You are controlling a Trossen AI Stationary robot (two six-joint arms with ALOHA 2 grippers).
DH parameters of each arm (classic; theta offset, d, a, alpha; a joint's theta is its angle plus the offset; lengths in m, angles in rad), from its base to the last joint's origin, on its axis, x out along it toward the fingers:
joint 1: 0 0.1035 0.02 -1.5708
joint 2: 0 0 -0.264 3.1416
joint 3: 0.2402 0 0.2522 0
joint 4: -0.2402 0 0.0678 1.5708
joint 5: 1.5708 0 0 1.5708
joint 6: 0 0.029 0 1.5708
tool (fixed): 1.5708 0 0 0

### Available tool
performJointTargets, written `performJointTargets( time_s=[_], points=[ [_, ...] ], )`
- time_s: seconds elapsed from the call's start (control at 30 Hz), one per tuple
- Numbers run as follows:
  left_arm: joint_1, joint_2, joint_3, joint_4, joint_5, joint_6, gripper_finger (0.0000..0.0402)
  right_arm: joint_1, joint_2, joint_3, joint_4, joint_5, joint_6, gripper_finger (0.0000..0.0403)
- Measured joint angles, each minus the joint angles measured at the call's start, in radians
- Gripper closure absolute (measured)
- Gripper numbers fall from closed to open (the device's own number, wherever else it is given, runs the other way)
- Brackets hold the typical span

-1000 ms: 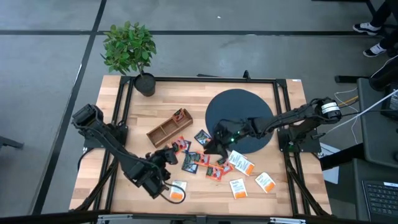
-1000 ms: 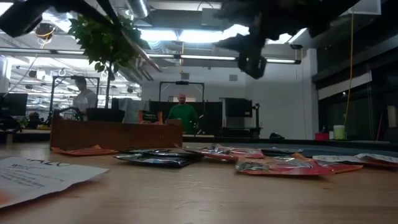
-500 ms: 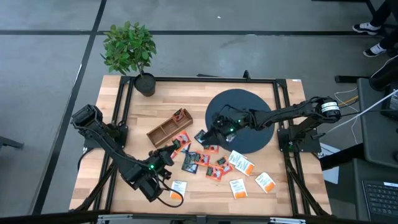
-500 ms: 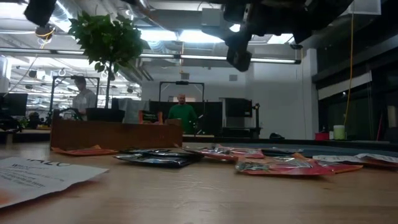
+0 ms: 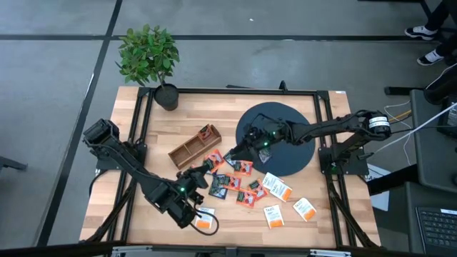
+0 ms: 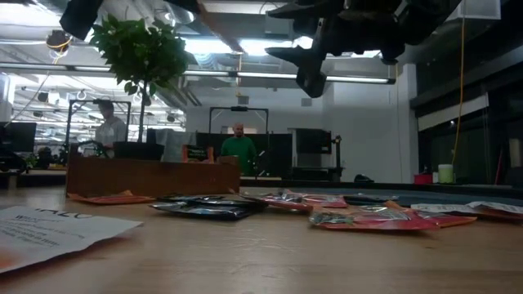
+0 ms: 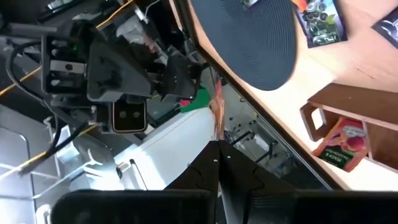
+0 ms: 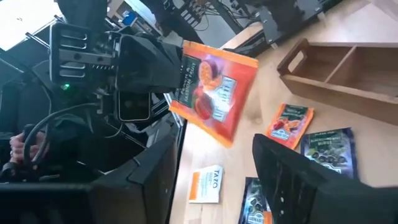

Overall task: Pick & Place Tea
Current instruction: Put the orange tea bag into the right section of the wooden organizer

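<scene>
We see the wooden box [image 5: 194, 147] left of the round disc [image 5: 279, 135] on the surface [image 5: 164, 125]. Sachets [image 5: 246, 187] lie scattered in front of both. A potted plant [image 5: 150, 58] stands at the far left corner.

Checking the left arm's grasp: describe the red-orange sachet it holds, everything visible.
The red-orange sachet is a flat, square, glossy packet that looks like foil. It has fruit artwork and a pale printed label on its face. The shut left gripper pinches it by one edge. It hangs tilted in the air, clear of the table and of the other sachets lying below. Only the left fingers touch it. The open right gripper faces it without touching it.
</scene>
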Motion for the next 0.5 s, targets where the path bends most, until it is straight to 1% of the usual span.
performJointTargets(
  time_s=[0.13, 0.23, 0.33, 0.5],
  points=[
    [0.009, 0.000, 0.000, 0.015, 0.000, 0.027, 0.0400, -0.001, 0.000, 0.000, 0.000, -0.030, 0.000, 0.0196],
    [0.019, 0.000, 0.000, 0.073, -0.002, 0.056, 0.0400, -0.001, 0.000, 0.000, 0.001, -0.032, -0.001, 0.0197],
    [0.026, 0.000, 0.000, 0.157, -0.005, 0.127, 0.0400, -0.001, 0.000, 0.000, 0.001, -0.032, -0.003, 0.0197],
    [0.026, 0.000, 0.000, 0.269, -0.004, 0.256, 0.0400, -0.001, 0.000, 0.000, 0.002, -0.065, -0.004, 0.0197]
  ],
)
